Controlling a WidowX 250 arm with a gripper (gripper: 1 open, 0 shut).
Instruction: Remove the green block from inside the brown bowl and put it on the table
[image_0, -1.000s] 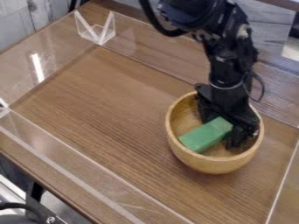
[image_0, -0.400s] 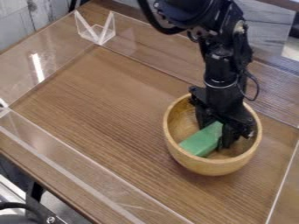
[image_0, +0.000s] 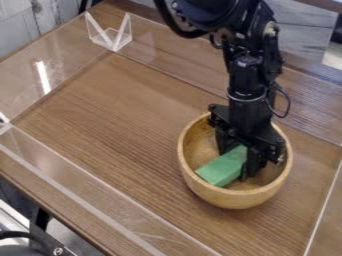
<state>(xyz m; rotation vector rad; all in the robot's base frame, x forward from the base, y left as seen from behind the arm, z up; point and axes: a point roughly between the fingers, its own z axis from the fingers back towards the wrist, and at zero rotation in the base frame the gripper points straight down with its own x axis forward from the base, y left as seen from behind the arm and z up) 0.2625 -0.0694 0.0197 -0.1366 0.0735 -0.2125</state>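
Observation:
The brown bowl (image_0: 222, 196) sits on the table (image_0: 120, 110) at the right. Inside it the green block (image_0: 219, 171) lies tilted, its lower end toward the bowl's front left. My black gripper (image_0: 249, 152) points straight down into the bowl. It is shut on the block's upper right end, and the fingers hide that end. The block still rests inside the bowl, below the rim.
Clear acrylic walls (image_0: 80, 190) run along the table's edges. A small clear folded stand (image_0: 110, 32) sits at the far back left. The black arm (image_0: 247, 60) rises from the bowl toward the top of the view.
The gripper went from open to shut on the block's end. Arm, block and bowl have shifted slightly left and toward the front of the view.

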